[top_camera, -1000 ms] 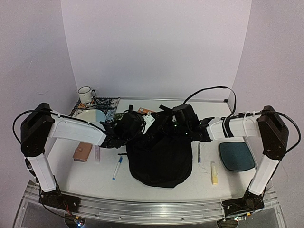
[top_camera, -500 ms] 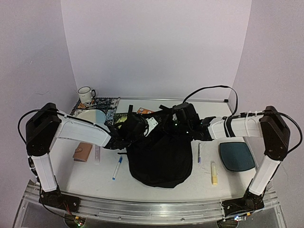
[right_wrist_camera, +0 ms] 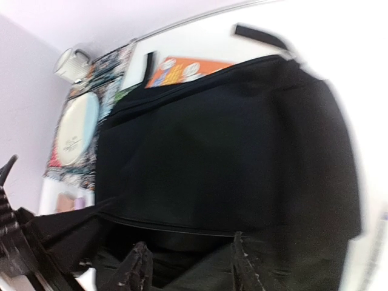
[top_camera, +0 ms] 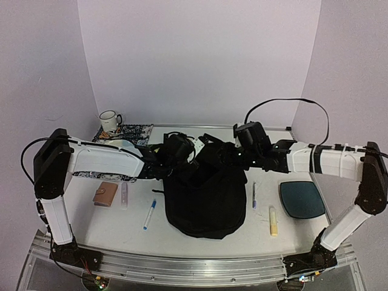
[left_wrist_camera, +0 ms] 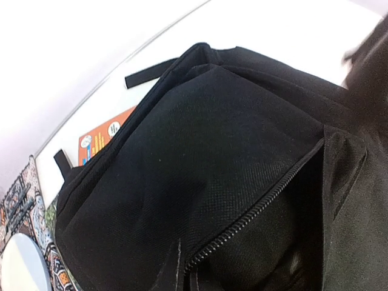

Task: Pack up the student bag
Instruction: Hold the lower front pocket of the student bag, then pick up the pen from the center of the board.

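L gripper [top_camera: 176,150] closed at rim of bag [top_camera: 206,200], prob. pinching fabric to hold mouth up, grip itself hidden; R gripper [right_wrist_camera: 189,267] jaws apart, empty, above bag.

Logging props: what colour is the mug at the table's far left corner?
The mug is white, dark-rimmed; clearest in the top external view.

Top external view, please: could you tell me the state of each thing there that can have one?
student bag: lying flat, zip partly open.
left gripper: shut, at the bag's top edge; whether it pinches fabric cannot be seen.
right gripper: open, over the bag's mouth, holding nothing.
mug: upright.
brown wallet: closed, lying flat.
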